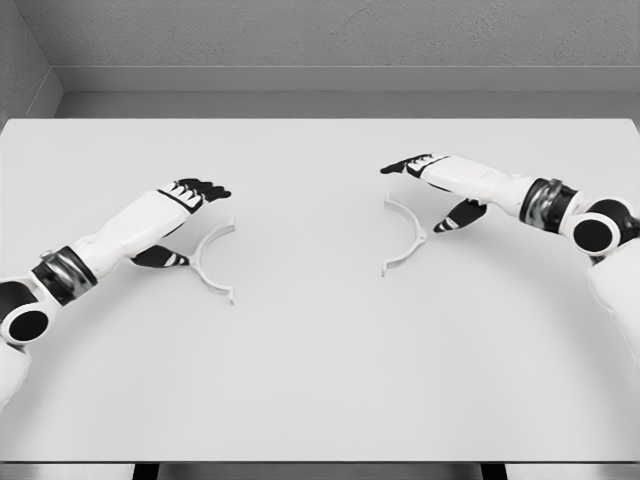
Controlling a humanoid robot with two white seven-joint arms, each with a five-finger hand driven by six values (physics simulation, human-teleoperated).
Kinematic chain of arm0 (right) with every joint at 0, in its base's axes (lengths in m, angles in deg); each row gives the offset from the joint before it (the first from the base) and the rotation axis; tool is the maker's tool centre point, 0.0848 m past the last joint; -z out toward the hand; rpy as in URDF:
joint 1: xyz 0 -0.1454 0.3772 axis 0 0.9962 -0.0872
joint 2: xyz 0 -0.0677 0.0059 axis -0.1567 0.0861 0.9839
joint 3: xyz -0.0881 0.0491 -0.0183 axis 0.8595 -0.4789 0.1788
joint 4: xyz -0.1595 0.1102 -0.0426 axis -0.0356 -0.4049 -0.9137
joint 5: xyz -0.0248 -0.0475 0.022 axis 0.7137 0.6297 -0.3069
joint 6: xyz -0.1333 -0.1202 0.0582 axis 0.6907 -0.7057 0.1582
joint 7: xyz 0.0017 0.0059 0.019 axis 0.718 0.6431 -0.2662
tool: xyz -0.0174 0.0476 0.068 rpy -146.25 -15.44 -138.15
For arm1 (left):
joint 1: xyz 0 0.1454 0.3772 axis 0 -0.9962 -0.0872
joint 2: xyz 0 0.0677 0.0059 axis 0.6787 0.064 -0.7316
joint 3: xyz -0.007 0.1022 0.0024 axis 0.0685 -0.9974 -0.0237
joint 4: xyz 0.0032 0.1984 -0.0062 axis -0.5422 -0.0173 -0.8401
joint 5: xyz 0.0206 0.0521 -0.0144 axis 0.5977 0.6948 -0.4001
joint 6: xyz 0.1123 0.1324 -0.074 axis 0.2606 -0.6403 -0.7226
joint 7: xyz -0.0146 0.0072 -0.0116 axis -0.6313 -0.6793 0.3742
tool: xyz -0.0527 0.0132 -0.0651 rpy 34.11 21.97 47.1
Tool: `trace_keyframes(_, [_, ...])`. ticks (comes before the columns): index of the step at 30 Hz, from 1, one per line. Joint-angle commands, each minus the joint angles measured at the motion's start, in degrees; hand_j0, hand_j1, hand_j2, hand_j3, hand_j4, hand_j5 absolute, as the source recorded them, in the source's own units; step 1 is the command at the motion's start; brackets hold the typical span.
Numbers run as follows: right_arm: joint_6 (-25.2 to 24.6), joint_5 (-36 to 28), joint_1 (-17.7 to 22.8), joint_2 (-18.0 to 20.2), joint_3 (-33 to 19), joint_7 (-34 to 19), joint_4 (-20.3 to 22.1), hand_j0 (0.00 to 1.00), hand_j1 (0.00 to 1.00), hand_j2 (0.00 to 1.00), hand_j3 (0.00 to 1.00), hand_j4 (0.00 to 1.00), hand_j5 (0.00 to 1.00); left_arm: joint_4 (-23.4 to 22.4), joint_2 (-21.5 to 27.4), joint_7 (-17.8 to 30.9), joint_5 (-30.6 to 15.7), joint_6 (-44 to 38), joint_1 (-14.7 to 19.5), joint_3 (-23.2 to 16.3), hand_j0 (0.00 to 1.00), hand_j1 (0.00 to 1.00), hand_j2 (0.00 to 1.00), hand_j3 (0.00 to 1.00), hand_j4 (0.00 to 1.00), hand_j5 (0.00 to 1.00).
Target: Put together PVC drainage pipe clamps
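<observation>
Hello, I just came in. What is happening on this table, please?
A humanoid robot works at a white table with two white half-ring plastic clamp pieces. The left robot hand is beside the left clamp half, the right robot hand beside the right clamp half. Both hands have spread fingers and hold nothing. The halves lie apart, not yet joined.

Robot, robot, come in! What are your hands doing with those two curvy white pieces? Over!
Left hand open beside left clamp half. Right hand open above right clamp half. Halves apart on table, not joined. Nothing between them.
</observation>
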Motion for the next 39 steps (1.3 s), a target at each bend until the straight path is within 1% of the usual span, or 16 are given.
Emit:
trace_keyframes(1, [-0.4, -0.41, 0.0, -0.24, -0.02, 0.02, -0.62, 1.0, 1.0, 1.0, 1.0, 1.0, 1.0, 0.6, -0.38, -0.04, -0.4, -0.06, 0.0, 0.01, 1.0, 1.0, 1.0, 1.0, 1.0, 1.0])
trace_keyframes(5, [-0.67, 0.29, -0.18, -0.33, -0.02, 0.1, -1.41, 1.0, 1.0, 1.0, 1.0, 1.0, 1.0, 1.3, -0.38, -0.04, -0.49, -0.06, -0.09, -0.25, 1.0, 1.0, 1.0, 1.0, 1.0, 1.0])
trace_keyframes(6, [-2.51, 0.82, -0.18, -0.33, -0.02, 0.1, -1.5, 1.0, 1.0, 1.0, 1.0, 1.0, 1.0, 1.74, -0.38, -0.04, -0.49, -0.06, -0.17, -0.42, 1.0, 1.0, 1.0, 1.0, 1.0, 1.0])
trace_keyframes(7, [-2.78, 1.52, -0.26, -0.33, -0.02, 0.1, -1.41, 1.0, 1.0, 1.0, 1.0, 1.0, 1.0, 2.09, -0.56, -0.04, -0.4, -0.06, -0.35, -0.42, 1.0, 1.0, 1.0, 1.0, 1.0, 1.0])
trace_keyframes(8, [-2.78, 1.52, -0.35, -0.86, -0.02, 0.1, -1.5, 1.0, 1.0, 1.0, 1.0, 1.0, 1.0, 2.44, -1.0, -0.04, -0.4, -0.06, -0.44, -0.42, 1.0, 1.0, 1.0, 1.0, 1.0, 1.0])
trace_keyframes(15, [-2.78, 1.7, -0.44, -1.21, 0.15, 0.1, -1.41, 1.0, 1.0, 1.0, 1.0, 1.0, 1.0, 3.59, -1.61, -0.04, -0.4, -0.06, -0.88, -0.42, 1.0, 1.0, 1.0, 1.0, 1.0, 1.0])
trace_keyframes(21, [-2.78, 1.61, -0.44, -1.21, 1.03, 0.1, -0.97, 1.0, 1.0, 1.0, 1.0, 1.0, 1.0, 3.5, -3.11, 0.31, 0.39, -0.06, -0.79, -0.42, 1.0, 1.0, 1.0, 1.0, 1.0, 1.0])
trace_keyframes(26, [-2.78, 1.61, -0.44, -2.0, 1.39, 0.1, -0.88, 1.0, 1.0, 1.0, 1.0, 1.0, 1.0, 3.59, -3.28, 0.31, 0.47, -0.06, -0.79, -0.86, 1.0, 1.0, 1.0, 1.0, 1.0, 1.0])
trace_keyframes(27, [-2.78, 1.61, -0.44, -2.0, 1.39, 0.1, -0.8, 1.0, 1.0, 1.0, 1.0, 1.0, 1.0, 3.68, -3.28, 0.31, 0.47, -0.06, -0.79, -1.39, 1.0, 1.0, 1.0, 1.0, 1.0, 1.0])
trace_keyframes(37, [-2.78, 1.61, -0.53, -2.35, 1.39, 0.19, -0.8, 1.0, 1.0, 1.0, 1.0, 1.0, 1.0, 3.5, -4.51, 0.31, 0.47, -0.06, -0.53, -1.83, 1.0, 1.0, 1.0, 1.0, 1.0, 1.0])
trace_keyframes(39, [-2.86, 1.7, -0.7, -2.35, 1.39, 1.24, -1.15, 1.0, 1.0, 1.0, 1.0, 1.0, 1.0, 3.41, -4.6, 0.31, 1.18, -0.06, -0.18, -2.27, 1.0, 1.0, 1.0, 1.0, 1.0, 1.0])
